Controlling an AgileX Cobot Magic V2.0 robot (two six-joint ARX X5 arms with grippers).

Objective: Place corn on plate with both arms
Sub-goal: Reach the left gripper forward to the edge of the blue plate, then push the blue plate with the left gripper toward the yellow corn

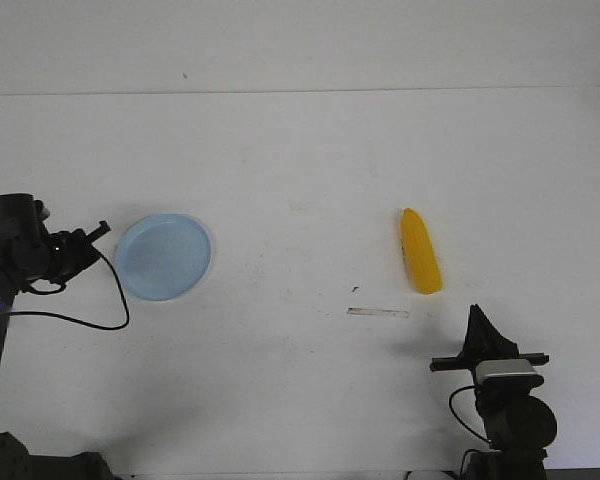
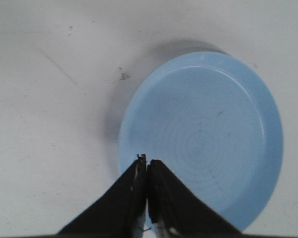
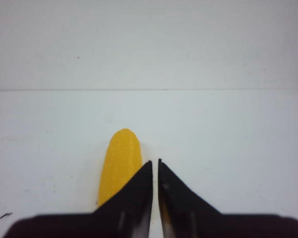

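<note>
While both pointed black grippers sit closed and empty, the smooth yellow toy corn cob [image 1: 420,251] lies just beyond the right gripper [image 3: 155,166]; the left gripper [image 2: 146,162] points over the round pale blue plastic plate [image 2: 248,99].

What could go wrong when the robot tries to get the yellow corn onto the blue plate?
1. The corn is smooth and round, so it might roll or slip away when the right gripper, shut now, tries to pinch it.
2. The plate lies far across the table, so the corn could drop on the way.
3. The left gripper, shut at the plate's rim, might nudge the light plate.
</note>
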